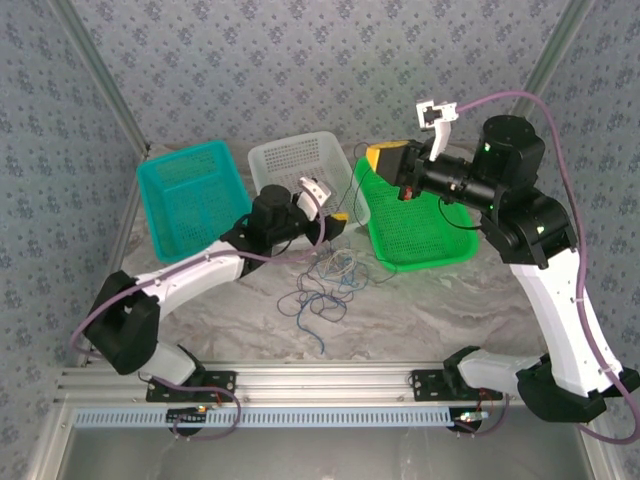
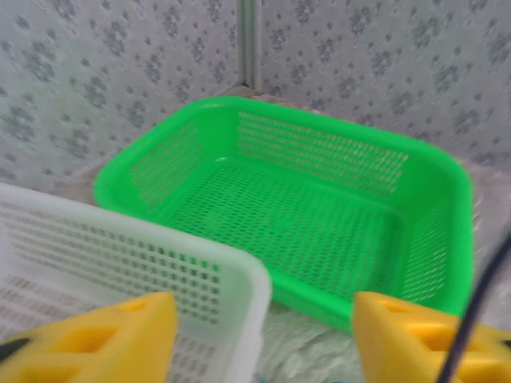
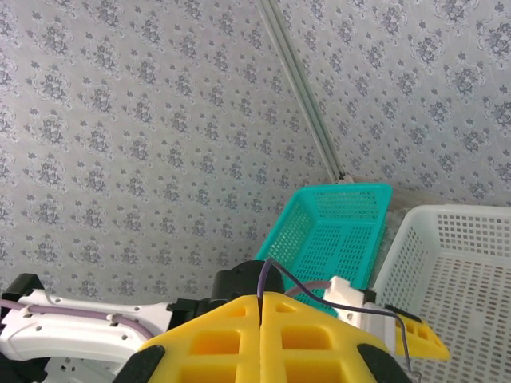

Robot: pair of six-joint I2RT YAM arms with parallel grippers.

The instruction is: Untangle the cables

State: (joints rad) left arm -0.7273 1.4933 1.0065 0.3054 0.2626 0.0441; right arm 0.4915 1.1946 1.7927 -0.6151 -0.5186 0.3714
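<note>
Matching build noted on both arms. Left arm (image 1: pixel 200 268) and right arm (image 1: pixel 560 300): white shells on the long links, black housings at joints and bases. Thick mauve cable (image 1: pixel 90 320) looped outside each arm, from base toward wrist. Small green lights (image 1: pixel 487 147) lit on the right arm's black joints. White angular bracket (image 1: pixel 437 112) at each wrist. Left pincer (image 2: pixel 259 331) and right pincer (image 3: pixel 263 299): yellow blocky fingers with rectangular recesses, black at the roots.
</note>
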